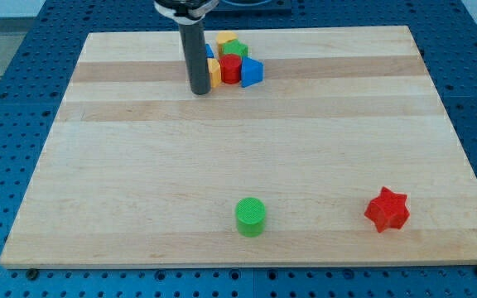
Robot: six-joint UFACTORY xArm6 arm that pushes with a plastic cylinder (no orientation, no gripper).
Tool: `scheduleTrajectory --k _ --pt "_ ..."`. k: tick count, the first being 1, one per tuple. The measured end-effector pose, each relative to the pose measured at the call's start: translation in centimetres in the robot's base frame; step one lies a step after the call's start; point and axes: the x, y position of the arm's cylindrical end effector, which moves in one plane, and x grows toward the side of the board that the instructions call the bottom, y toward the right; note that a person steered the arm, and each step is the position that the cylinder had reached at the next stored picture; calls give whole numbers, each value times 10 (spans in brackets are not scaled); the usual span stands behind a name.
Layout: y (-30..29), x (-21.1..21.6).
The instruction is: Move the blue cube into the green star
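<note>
**Rod parked beside the block cluster at the far edge**

Nearest the view's bottom, a green cylinder stands upright close to the near edge of the bench, about midway along it. To its right, toward the near right corner, a red star lies flat, well apart from the cylinder. Both have bare wood all round them.

The whole middle of the bench, from the left edge to the right edge, carries nothing, and so do both near corners and the far right corner.

At the far edge, a little left of centre, the blocks sit packed together. A red block is in the middle, a blue wedge-shaped block touches it on the view's right, and a yellow block touches it on the left. Behind them are a green block, whose shape I cannot make out, and another yellow block nearest the far edge. A sliver of blue shows just behind the rod; whether it is the cube I cannot tell.

The arm carries no gripper. It comes down from the view's top as a straight, upright dark rod, and my tip rests on the wood just left of the cluster, beside the near yellow block and about touching it.
</note>
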Motion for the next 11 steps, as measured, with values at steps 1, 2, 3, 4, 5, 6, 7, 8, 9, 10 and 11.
scheduleTrajectory --k 1,2,3,4,5,6,7,8,9,10,11 --pt "19 -4" --pt "-7 11" --pt "-28 35" --pt "-69 -19" --pt "-61 -69" --pt "-39 -79" --pt "16 -75" --pt "-8 -87" --pt "-69 -87" --pt "-54 -60" --pt "-26 -45"
